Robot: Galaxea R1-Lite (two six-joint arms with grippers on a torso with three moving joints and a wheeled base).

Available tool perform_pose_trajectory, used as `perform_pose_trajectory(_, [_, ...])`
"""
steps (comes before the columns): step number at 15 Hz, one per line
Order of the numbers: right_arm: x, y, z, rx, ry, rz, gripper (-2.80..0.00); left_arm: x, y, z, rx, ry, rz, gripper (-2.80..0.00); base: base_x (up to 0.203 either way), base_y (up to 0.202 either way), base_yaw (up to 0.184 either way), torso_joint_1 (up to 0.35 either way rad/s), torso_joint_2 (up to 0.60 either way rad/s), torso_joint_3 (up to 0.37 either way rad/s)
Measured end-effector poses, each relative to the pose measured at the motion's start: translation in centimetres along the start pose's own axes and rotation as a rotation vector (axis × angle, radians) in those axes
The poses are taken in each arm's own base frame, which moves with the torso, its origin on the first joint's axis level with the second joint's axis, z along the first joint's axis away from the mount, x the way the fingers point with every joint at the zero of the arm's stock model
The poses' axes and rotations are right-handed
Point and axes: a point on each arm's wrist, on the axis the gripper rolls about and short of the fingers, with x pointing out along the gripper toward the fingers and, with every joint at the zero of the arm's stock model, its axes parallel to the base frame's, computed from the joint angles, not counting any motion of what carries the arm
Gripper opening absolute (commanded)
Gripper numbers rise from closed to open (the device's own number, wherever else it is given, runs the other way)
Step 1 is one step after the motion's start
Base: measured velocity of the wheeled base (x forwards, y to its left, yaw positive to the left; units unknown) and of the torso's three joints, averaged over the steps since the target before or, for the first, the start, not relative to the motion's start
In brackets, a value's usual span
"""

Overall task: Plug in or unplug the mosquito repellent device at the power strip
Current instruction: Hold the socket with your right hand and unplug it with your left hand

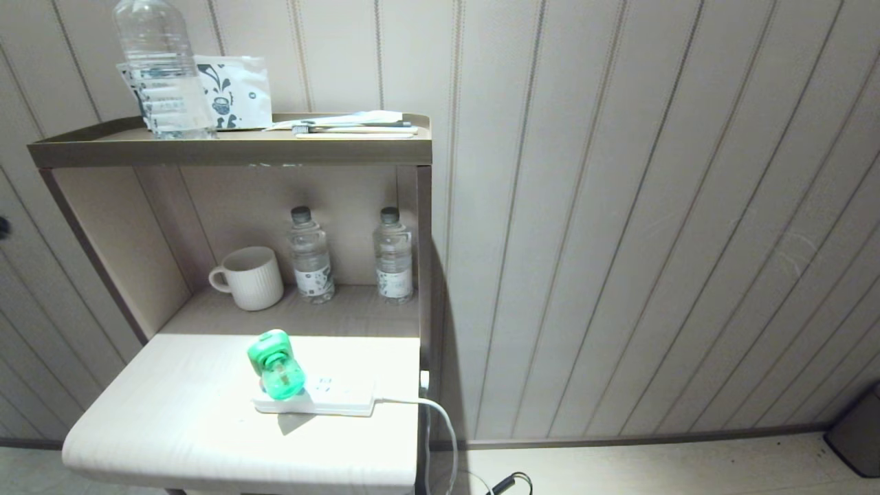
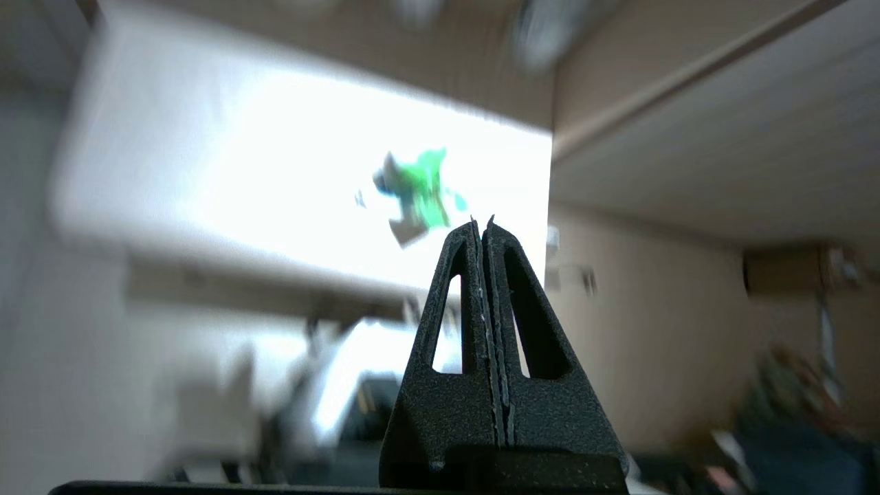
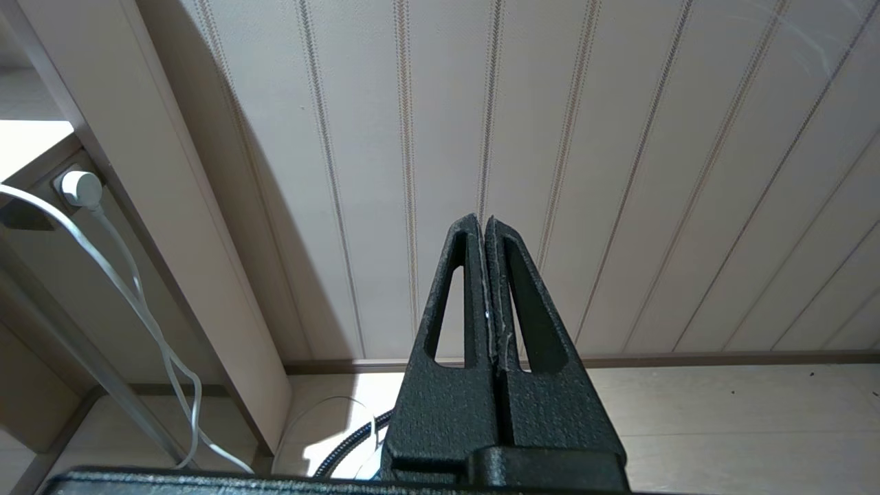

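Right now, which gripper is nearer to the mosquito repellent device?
Left. The left gripper, shut, faces the mosquito repellent device across a gap. The right gripper, shut, faces the wall beside the shelf, away from it.

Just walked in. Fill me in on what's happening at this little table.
The mosquito repellent device sits plugged into the power strip on the white tabletop, and nothing is touching it. The left end effector is shut and empty, pointed toward the device from a distance. The right end effector is also shut, facing the wall beside the stand, idle.
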Motion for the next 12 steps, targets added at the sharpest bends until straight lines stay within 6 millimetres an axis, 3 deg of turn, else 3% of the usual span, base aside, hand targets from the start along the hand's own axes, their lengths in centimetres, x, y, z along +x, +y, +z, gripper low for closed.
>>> perform_pose_trajectory(2, [0.0,0.0,0.0,0.0,0.0,-0.001,-2.8,4.7,-1.3,0.2,-0.123,0.228,0.067,-2.8,0.0,0.0,0.0,0.0,0.0,0.0])
perform_pose_trajectory(5, [0.0,0.0,0.0,-0.001,0.0,-0.001,-2.8,10.5,-2.9,-0.4,-0.275,0.414,0.171,-2.8,0.0,0.0,0.0,0.0,0.0,0.0])
perform_pose_trajectory(11, [0.0,0.0,0.0,0.0,0.0,-0.001,-2.8,15.6,-4.2,-0.6,-0.419,0.49,0.237,-2.8,0.0,0.0,0.0,0.0,0.0,0.0])
perform_pose_trajectory(12, [0.0,0.0,0.0,0.0,0.0,0.0,-2.8,16.2,-4.3,-0.7,-0.427,0.487,0.239,0.0,0.0,0.0,0.0,0.0,0.0,0.0])
